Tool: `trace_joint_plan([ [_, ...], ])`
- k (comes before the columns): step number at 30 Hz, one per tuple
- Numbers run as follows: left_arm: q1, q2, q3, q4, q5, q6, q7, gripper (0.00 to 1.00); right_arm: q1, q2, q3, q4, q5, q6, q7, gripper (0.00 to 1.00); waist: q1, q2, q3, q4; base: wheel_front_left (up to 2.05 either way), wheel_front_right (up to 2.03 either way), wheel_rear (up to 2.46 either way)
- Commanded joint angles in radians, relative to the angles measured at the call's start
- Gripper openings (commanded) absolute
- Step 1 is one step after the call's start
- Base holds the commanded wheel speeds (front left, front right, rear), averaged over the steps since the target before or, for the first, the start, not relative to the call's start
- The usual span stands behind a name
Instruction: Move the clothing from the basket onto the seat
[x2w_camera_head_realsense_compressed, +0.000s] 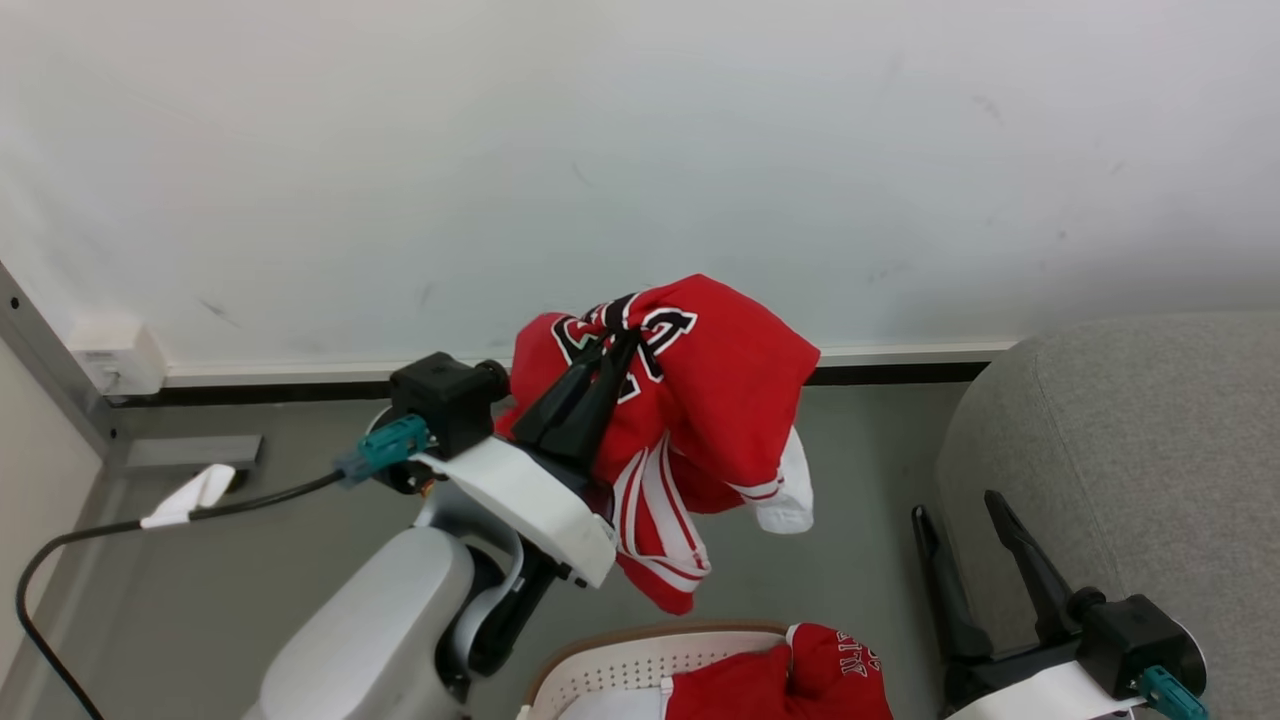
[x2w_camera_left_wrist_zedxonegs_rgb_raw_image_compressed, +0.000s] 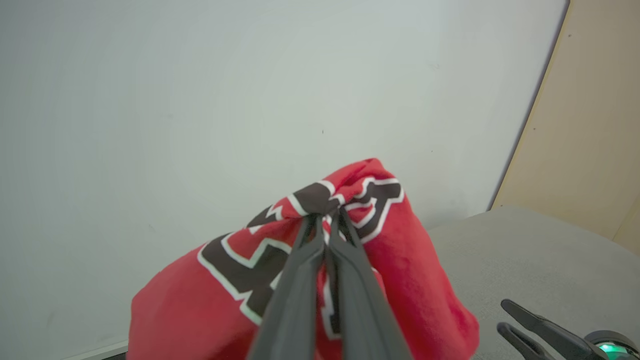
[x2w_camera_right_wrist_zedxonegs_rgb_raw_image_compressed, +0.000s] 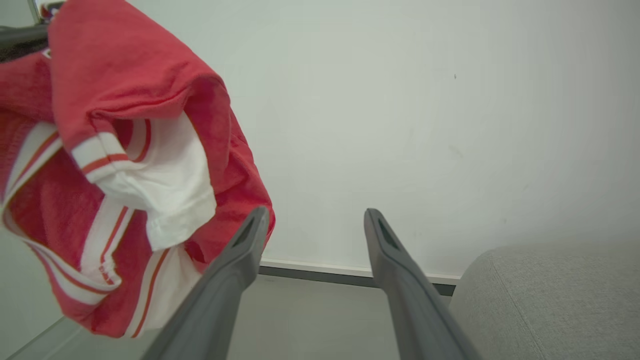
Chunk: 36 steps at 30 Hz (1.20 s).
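You are looking at one garment hanging at centre, with the basket under it and the seat at 3 o'clock.

In your head view the left gripper is sitting at centre, its arm lying toward 7 o'clock. It is pinching the hanging garment, which is dangling above the floor and before the wall. At 6 o'clock the basket is sitting just below that garment, and a second garment is lying in it. The seat is standing from 3 to 4 o'clock, near the wall and apart from the hanging garment. The right gripper is hovering at 5 o'clock with its jaws apart, at the seat's left edge, between basket and seat. A cable is hanging in the air at 8 o'clock.
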Motion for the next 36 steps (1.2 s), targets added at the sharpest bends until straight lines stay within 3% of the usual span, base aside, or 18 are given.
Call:
trace_joint_plan([
  [1, -0.007, 0.008, 0.006, -0.007, -0.014, 0.007, 0.003, 0.0, 0.01, -0.002, 0.008, -0.008, 0.009, -0.002, -0.003, 1.0, 0.0001, 0.0, 0.003, -0.004, 0.0, 0.0, 0.0],
  [22, -0.019, -0.005, -0.007, 0.041, -0.015, 0.011, -0.009, 0.0, -0.042, -0.06, 0.191, -0.082, -0.006, -0.002, -0.003, 1.0, 0.0001, 0.0, 0.009, 0.001, 0.0, 0.0, 0.0],
  [36, -0.021, -0.082, -0.089, 0.078, -0.005, -0.021, -0.01, 0.0, -0.128, -0.044, 0.329, 0.056, 0.029, -0.002, 0.039, 1.0, 0.0001, 0.0, 0.004, 0.091, 0.0, 0.0, 0.0],
])
